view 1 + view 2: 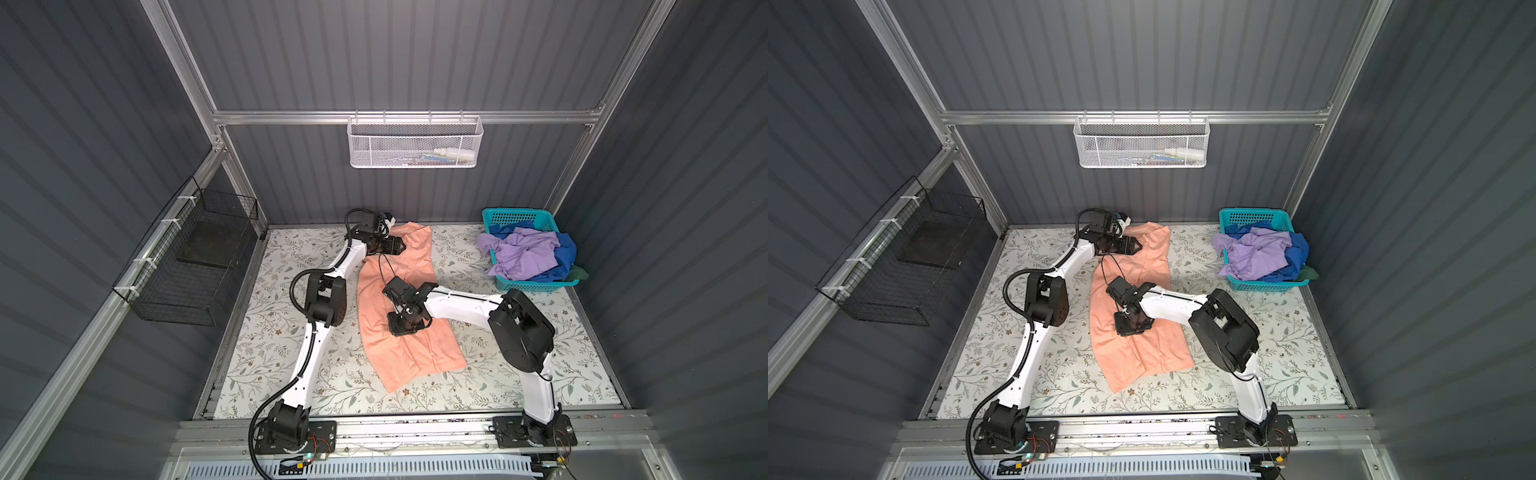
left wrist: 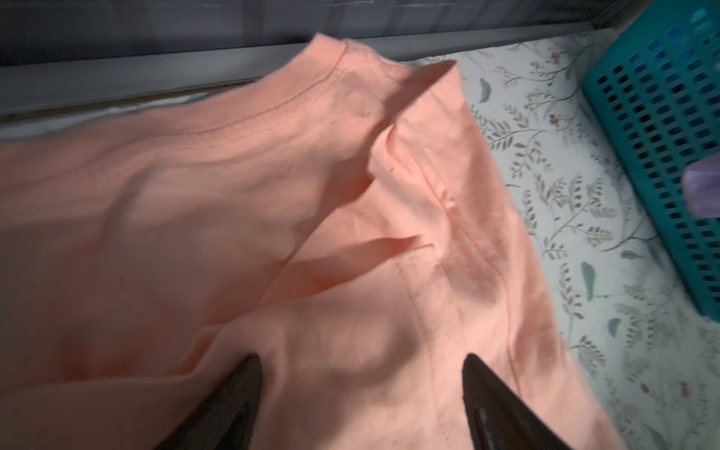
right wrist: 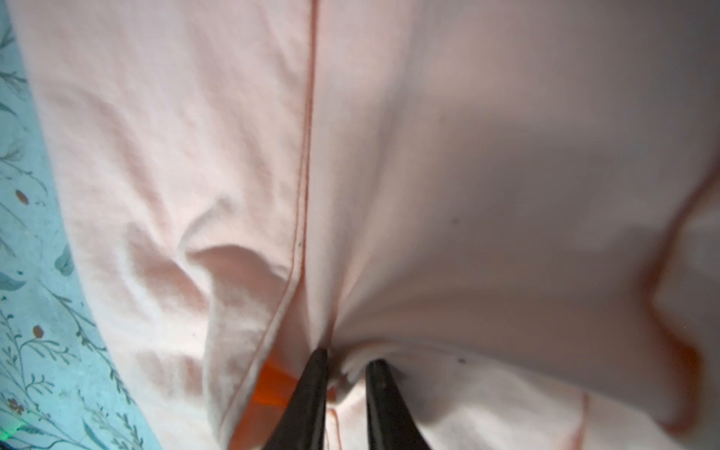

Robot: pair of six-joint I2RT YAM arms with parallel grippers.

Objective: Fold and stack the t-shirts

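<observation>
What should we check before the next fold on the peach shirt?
1. Left jaws free of the peach shirt: ok, wide apart, nothing pinched.
2. Right jaws gripping cloth: cannot tell, slightly parted with a fold bunched between them.
3. Shirt lying flat: not ok, creases at the far end and around the right jaws.
4. Shirt apart from teal basket: ok, bare table between them.
5. Basket load contained: not ok, lavender shirt hangs over the rim.
</observation>
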